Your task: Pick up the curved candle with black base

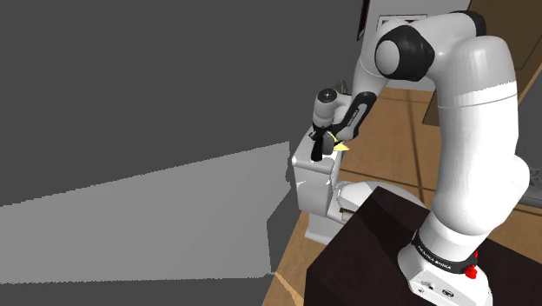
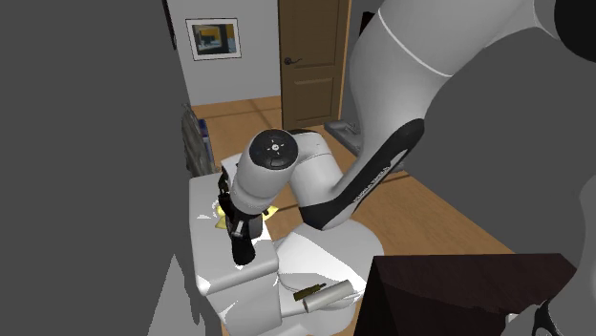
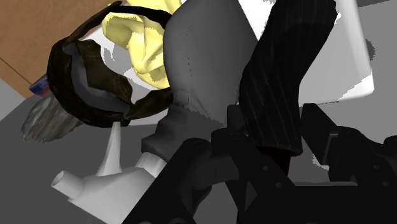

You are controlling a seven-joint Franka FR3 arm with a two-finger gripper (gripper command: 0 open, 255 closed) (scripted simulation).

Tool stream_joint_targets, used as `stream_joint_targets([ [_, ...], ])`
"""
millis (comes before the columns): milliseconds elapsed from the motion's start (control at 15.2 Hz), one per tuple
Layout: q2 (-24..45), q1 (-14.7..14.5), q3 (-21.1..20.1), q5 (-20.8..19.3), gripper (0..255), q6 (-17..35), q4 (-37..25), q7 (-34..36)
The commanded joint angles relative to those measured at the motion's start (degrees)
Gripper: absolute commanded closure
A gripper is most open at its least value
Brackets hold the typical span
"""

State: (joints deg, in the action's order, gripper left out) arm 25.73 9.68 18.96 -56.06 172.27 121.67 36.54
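Presently listed, item one: curved candle [image 3: 141, 46], a dark, faintly striped body bent in an arc, with a black base, right of centre in the wrist view

Location: on the flat lid of a white toilet tank [image 1: 304, 165], centre of the shoulder view. A sliver of another, yellow thing shows there just right of the black gripper [image 1: 321, 146]. In the second exterior view, centre-left, that yellow thing shows on both sides of the gripper, which stands over the tank lid

Tool state: cannot tell whether the gripper is clamped on the candle or released, as its own bulk hides the contact

Handling, as judged: light. The wax body is likely brittle at the bend, soft enough to mark and somewhat slick. The base looks stiffer and is probably the heavier end

Best hold: low, across the base or the stem just above it, not the curved tip, so the piece neither swings nor snaps

Also present: white arm [image 1: 473, 130]; dark stand [image 1: 365, 252] at lower right; dark cylinder [image 2: 320, 297] at lower centre of the second exterior view; brown door [image 2: 315, 57] at top
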Motion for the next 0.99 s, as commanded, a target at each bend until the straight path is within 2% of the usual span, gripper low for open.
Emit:
stream_joint_targets([
  [0,-1.3,0.8,-1.0,1.1,255,-0.9,0.4,-1.6],
  [792,-9.7,4.8,-6.8,10.0,255,-7.5,2.3,-12.5],
  [924,-9.8,4.8,-6.8,10.1,255,-7.5,2.3,-12.7],
])
